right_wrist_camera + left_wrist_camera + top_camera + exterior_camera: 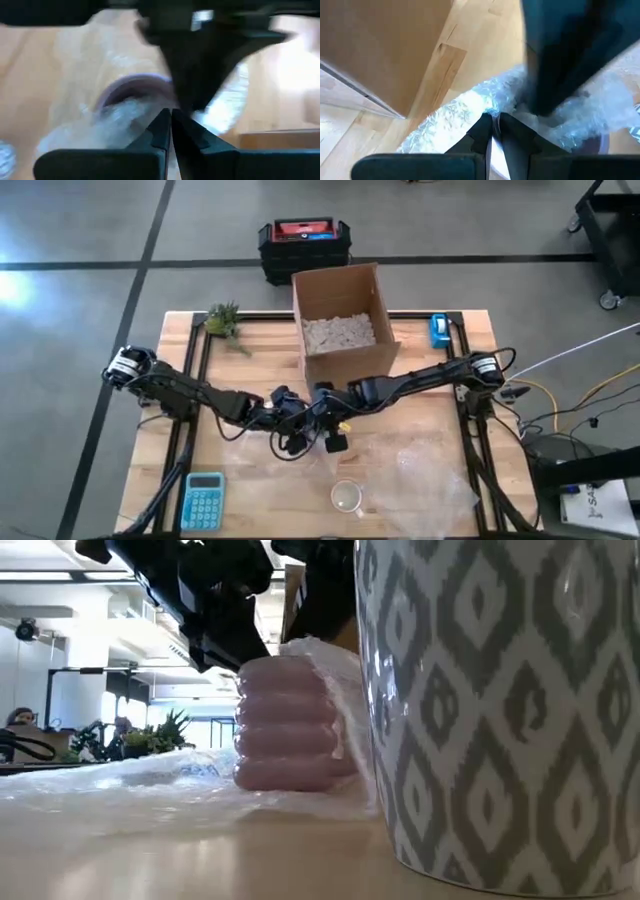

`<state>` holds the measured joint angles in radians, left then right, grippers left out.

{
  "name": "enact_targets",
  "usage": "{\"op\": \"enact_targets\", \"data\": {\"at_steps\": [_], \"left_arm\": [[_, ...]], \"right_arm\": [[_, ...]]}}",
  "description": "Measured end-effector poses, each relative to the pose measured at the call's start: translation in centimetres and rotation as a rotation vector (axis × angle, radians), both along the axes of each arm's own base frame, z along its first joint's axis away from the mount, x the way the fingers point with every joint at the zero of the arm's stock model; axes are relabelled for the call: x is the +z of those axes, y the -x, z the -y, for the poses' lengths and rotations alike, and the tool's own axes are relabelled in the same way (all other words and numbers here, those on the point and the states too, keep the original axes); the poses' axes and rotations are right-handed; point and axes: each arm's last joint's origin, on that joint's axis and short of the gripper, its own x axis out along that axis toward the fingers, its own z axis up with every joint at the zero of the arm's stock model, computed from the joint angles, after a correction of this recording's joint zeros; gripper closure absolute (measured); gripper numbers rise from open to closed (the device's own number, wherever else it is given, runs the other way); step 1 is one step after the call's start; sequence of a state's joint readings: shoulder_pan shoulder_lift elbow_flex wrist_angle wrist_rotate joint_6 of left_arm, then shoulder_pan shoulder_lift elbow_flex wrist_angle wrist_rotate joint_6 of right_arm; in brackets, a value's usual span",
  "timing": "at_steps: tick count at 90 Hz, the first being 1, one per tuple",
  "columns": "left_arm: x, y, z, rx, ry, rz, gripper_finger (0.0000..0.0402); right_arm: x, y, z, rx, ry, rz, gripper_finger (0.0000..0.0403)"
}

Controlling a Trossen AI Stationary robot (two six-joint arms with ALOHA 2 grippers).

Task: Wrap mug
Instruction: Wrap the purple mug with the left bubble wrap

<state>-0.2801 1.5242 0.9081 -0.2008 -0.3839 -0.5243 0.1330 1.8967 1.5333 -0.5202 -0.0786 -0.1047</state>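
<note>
A pink ribbed mug (283, 725) stands upright on a clear sheet of bubble wrap (120, 780) at the table's middle. Part of the sheet is drawn up over the mug's side and top (325, 670). In the high view both grippers hang over the mug and hide it. My left gripper (494, 126) and my right gripper (170, 120) meet above it, each shut on bubble wrap. The mug's pink rim (131, 84) shows in the right wrist view under the wrap. My left gripper pinches a bunched bit of the bubble wrap (492, 107) between its two fingers, above the mug; one layer or several, I cannot tell. The wrap spreads away from the fingers toward the table. My right gripper pinches the bubble wrap (150, 107) between its two fingers just over the mug's rim, coming from above. The wrap lies gathered over the mug's mouth; how many layers it holds does not show.
A grey-and-white patterned cup (500, 710) stands near the front edge (347, 497). An open cardboard box (342, 320) of packing fill sits at the far middle, a plant (224, 320) far left, a tape dispenser (439, 330) far right, a blue calculator (204, 500) near left.
</note>
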Motion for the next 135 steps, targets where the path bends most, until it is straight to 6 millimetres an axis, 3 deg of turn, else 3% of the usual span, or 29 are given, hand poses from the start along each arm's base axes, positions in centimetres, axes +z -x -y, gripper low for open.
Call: {"op": "enact_targets", "data": {"at_steps": [19, 42, 68, 88, 112, 126, 135], "left_arm": [[0.0, 0.0, 0.0, 0.001, -0.002, -0.001, 0.038], [0.0, -0.1, 0.1, -0.003, 0.008, 0.01, 0.038], [0.1, -0.1, 0.1, -0.015, 0.002, 0.019, 0.038], [0.1, -0.2, 0.1, -0.019, -0.006, 0.023, 0.038], [0.1, -0.2, 0.1, -0.017, -0.01, 0.023, 0.038], [0.1, -0.2, 0.1, -0.015, -0.007, 0.025, 0.038], [0.1, -0.2, 0.1, -0.014, -0.006, 0.025, 0.038]], "right_arm": [[-0.6, -0.2, -0.7, 0.031, -0.028, -0.01, 0.0401], [-4.4, -1.5, -0.8, 0.025, -0.016, -0.051, 0.0401], [-5.8, -2.0, -0.8, 0.038, -0.006, -0.052, 0.0401], [-3.8, -1.7, -0.8, 0.04, -0.005, -0.033, 0.0401], [2.3, -0.1, -0.2, 0.041, 0.011, 0.087, 0.0401], [2.7, 0.7, 0.6, -0.082, 0.205, 0.054, 0.0401], [1.6, 0.7, 0.8, -0.104, 0.242, 0.025, 0.0401]]}}
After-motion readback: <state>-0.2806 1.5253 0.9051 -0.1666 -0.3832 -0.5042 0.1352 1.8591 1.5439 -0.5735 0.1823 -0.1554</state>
